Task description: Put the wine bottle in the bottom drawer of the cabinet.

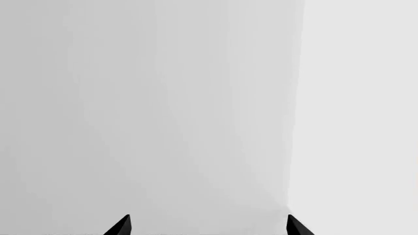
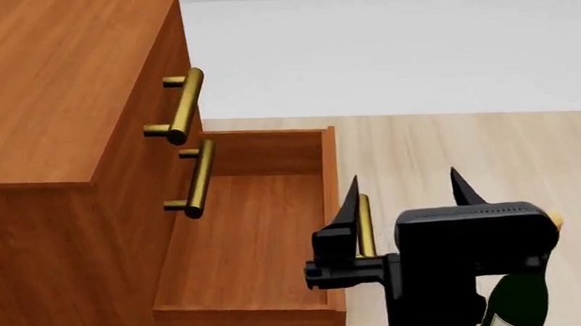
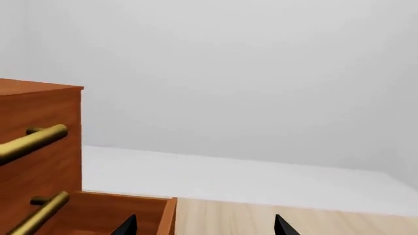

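I see the cabinet (image 2: pixel 66 105) at left w/ the bottom drawer (image 2: pixel 244 237) already pulled out and empty. My right end effector (image 2: pixel 404 188) hovers just beside the drawer's brass handle (image 2: pixel 364 226), jaws apart, gripping nothing. The wine bottle (image 2: pixel 516 300) stands below the arm, outside the drawer, so picking and placing remain. Left end effector (image 1: pixel 207 225): tips spread, facing blank wall.

Bare simulated room: wooden cabinet (image 2: pixel 65 84), pale plank floor (image 2: pixel 445 150), plain white walls (image 3: pixel 228 73).
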Available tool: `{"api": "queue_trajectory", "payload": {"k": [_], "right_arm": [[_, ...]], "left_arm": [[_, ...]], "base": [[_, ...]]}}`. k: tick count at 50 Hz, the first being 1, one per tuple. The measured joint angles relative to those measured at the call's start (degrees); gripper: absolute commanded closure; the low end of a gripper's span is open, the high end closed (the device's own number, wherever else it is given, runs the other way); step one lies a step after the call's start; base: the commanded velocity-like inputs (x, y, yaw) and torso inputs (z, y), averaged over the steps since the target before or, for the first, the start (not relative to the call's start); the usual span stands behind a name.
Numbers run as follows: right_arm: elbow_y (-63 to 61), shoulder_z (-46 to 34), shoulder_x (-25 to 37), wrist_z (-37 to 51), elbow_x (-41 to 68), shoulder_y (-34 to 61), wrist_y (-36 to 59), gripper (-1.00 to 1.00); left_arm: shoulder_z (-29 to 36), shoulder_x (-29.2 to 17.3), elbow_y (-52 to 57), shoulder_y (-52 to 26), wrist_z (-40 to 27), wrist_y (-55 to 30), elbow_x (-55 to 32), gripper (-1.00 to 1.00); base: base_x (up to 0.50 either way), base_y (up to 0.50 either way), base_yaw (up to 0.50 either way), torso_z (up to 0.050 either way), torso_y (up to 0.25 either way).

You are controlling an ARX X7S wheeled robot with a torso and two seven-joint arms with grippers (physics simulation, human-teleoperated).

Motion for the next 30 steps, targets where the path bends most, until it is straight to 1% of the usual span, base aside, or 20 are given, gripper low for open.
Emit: {"api": "queue_trajectory", "payload": {"k": [7,17,26,30], "right_arm": [[-5.48,2.33,0.04,1.21,3.30,-0.45,5.62,-1.00],[-15.43,7.26,-0.35,4.17,9.41,-0.04,17.61,-1.00],[-22.54,14.55,-1.73,6.76,16.02,1.23,29.83,-1.00],[-25.22,18.82,-2.04,8.91,20.97,2.34,35.80,-1.00]], "left_arm": [[0.30,-0.17,-0.12,0.10,0.12,0.03,-0.25,-1.00],[0.64,-0.35,-0.14,0.25,0.26,0.14,-0.52,-1.00],[1.04,-0.58,-0.18,0.40,0.33,0.13,-0.61,-1.00],[1.19,-0.69,-0.14,0.47,0.30,0.13,-0.63,-1.00]], "base": [[0.00,0.00,0.00,0.000,0.000],[0.00,0.00,0.00,0.000,0.000],[0.00,0.00,0.00,0.000,0.000],[0.00,0.00,0.00,0.000,0.000]]}}
